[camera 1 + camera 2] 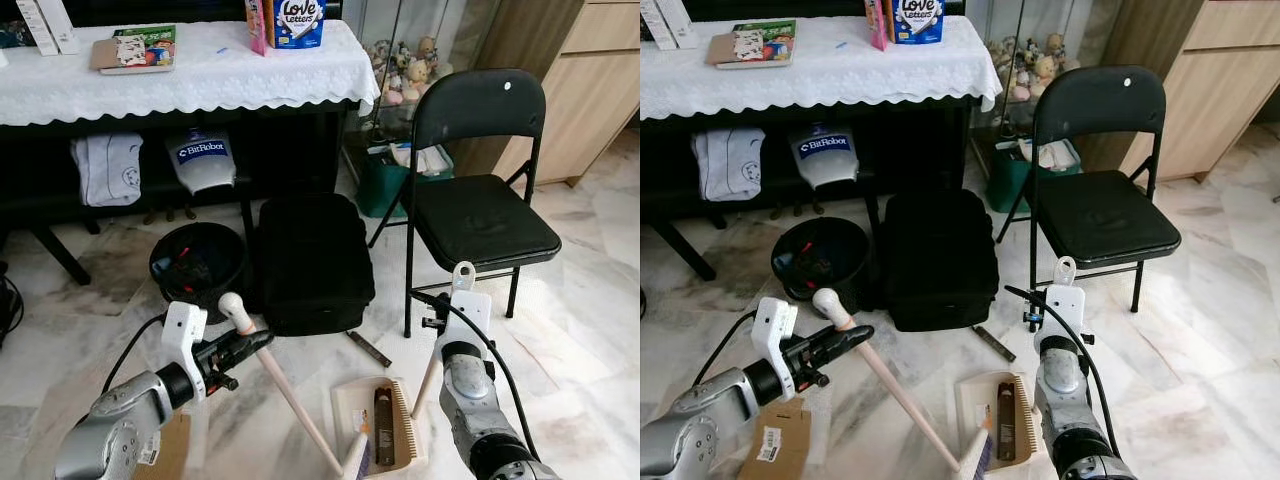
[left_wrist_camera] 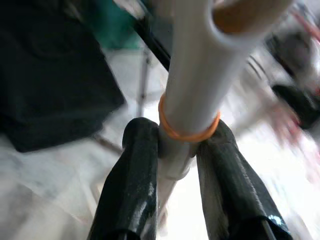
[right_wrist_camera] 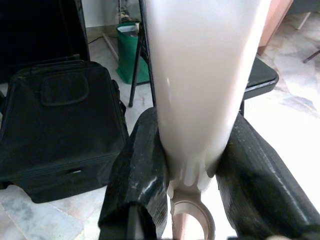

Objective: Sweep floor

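Note:
My left gripper [image 1: 262, 342] is shut on the cream broom handle [image 1: 285, 395], just below its rounded top end. The left wrist view shows both black fingers [image 2: 135, 165] clamped on the handle [image 2: 195, 90] at an orange ring. The handle slants down to the right, to bristles [image 1: 976, 458] beside the beige dustpan [image 1: 352, 412]. A dark brown stick [image 1: 384, 426] lies in the pan. My right arm [image 1: 466, 372] stands to the right of the pan. In the right wrist view my right gripper [image 3: 192, 137] is shut on the dustpan's white handle [image 3: 200, 65].
A black bag [image 1: 310, 260] lies on the marble floor ahead, with a black bin [image 1: 197, 262] to its left and a black folding chair [image 1: 480, 215] to its right. A dark strip [image 1: 368, 348] lies by the bag. Behind stands a cloth-covered table [image 1: 200, 85]. Cardboard [image 1: 775, 445] lies below my left arm.

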### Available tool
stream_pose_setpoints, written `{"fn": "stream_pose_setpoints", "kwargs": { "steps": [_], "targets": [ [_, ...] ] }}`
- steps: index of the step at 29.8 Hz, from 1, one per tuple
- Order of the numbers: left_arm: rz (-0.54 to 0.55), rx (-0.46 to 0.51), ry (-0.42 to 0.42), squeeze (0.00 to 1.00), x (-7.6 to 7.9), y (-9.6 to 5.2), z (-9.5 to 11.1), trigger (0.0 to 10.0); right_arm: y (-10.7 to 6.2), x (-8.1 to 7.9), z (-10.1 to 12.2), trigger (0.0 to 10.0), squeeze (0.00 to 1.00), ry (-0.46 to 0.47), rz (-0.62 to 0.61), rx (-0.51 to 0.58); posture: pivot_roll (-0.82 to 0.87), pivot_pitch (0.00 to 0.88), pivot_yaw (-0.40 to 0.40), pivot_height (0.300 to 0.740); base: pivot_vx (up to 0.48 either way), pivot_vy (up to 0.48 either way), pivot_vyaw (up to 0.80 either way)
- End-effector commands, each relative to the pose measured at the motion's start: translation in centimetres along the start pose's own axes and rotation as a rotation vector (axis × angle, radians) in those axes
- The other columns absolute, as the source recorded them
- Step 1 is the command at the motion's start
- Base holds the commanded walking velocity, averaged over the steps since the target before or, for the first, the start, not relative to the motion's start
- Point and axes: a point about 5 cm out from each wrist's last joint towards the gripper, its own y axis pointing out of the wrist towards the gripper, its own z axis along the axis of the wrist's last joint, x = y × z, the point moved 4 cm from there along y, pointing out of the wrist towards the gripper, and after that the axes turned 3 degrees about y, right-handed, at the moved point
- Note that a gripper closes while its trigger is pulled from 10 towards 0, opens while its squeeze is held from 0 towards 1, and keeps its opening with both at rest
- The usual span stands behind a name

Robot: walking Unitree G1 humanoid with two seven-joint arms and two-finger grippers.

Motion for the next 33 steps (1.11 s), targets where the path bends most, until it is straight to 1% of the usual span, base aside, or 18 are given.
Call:
{"fn": "stream_pose_setpoints", "kwargs": {
  "steps": [1,2,4,5,7,9,10,14,17,19,21,25,26,32,33],
  "targets": [
    [0.081,0.071,0.036,0.00,-1.0,0.3,1.3,10.0,0.2,0.2,0.0,10.0,0.00,0.006,-0.012,-0.010,0.07,0.117,-0.078,0.740,0.000,0.000,0.00],
    [0.105,0.083,0.050,0.00,-1.3,0.3,1.6,10.0,0.2,0.2,0.0,10.0,0.00,0.007,-0.012,-0.010,0.07,0.117,-0.078,0.740,0.000,0.000,0.00],
    [0.216,0.147,0.093,0.00,-2.7,0.4,3.1,10.0,0.2,0.2,0.2,10.0,0.00,0.012,-0.014,-0.002,0.07,0.111,-0.076,0.740,0.000,0.000,0.00],
    [0.258,0.171,0.110,0.00,-3.2,0.3,3.6,10.0,0.3,0.2,0.3,10.0,0.00,0.014,-0.015,0.001,0.07,0.110,-0.075,0.740,0.000,0.000,0.00],
    [0.311,0.212,0.140,0.00,-3.6,0.3,4.2,10.0,0.3,0.2,0.5,10.0,0.00,0.020,-0.016,0.013,0.07,0.108,-0.074,0.740,0.000,0.000,0.00],
    [0.343,0.246,0.141,0.00,-3.8,0.2,4.6,10.0,0.4,0.2,0.8,10.0,0.00,0.028,-0.016,0.026,0.07,0.104,-0.073,0.740,0.000,0.000,0.00],
    [0.367,0.286,0.131,0.00,-3.8,0.2,5.0,10.0,0.5,0.0,1.2,10.0,0.00,0.040,-0.009,0.044,0.07,0.100,-0.071,0.740,0.000,0.000,0.00],
    [0.417,0.325,0.162,0.00,-3.9,0.3,5.1,10.0,0.7,-0.3,2.4,10.0,0.00,0.063,0.001,0.095,0.08,0.085,-0.070,0.740,0.000,0.000,0.00],
    [0.447,0.327,0.187,0.00,-4.0,0.5,4.7,10.0,0.9,-0.4,2.9,10.0,0.00,0.065,0.000,0.110,0.08,0.067,-0.066,0.740,0.000,0.000,0.00],
    [0.473,0.323,0.213,0.00,-4.1,0.6,4.1,10.0,1.1,-0.6,3.8,10.0,0.00,0.068,0.009,0.144,0.08,0.046,-0.061,0.740,0.000,0.000,0.00],
    [0.485,0.328,0.216,0.00,-4.3,0.6,4.1,10.0,1.2,-0.7,4.1,10.0,0.00,0.065,0.014,0.154,0.08,0.035,-0.057,0.740,0.000,0.000,0.00],
    [0.529,0.353,0.235,0.00,-5.1,0.5,4.6,10.0,1.3,-1.2,5.2,10.0,0.00,0.070,0.035,0.201,0.09,0.001,-0.051,0.740,0.000,0.000,0.00],
    [0.557,0.375,0.250,0.00,-5.7,0.4,5.2,10.0,1.3,-1.8,6.1,10.0,0.00,0.058,0.063,0.246,0.09,0.000,-0.044,0.740,0.000,0.000,0.00],
    [0.570,0.388,0.266,0.00,-6.2,0.4,5.7,10.0,1.2,-2.5,7.2,10.0,0.00,0.042,0.092,0.296,0.09,0.000,-0.035,0.740,0.000,0.000,0.00],
    [0.573,0.391,0.274,0.00,-6.5,0.5,5.9,10.0,1.2,-2.9,7.7,10.0,0.00,0.041,0.106,0.314,0.09,0.000,-0.027,0.740,0.000,0.000,0.00]
  ]
}}
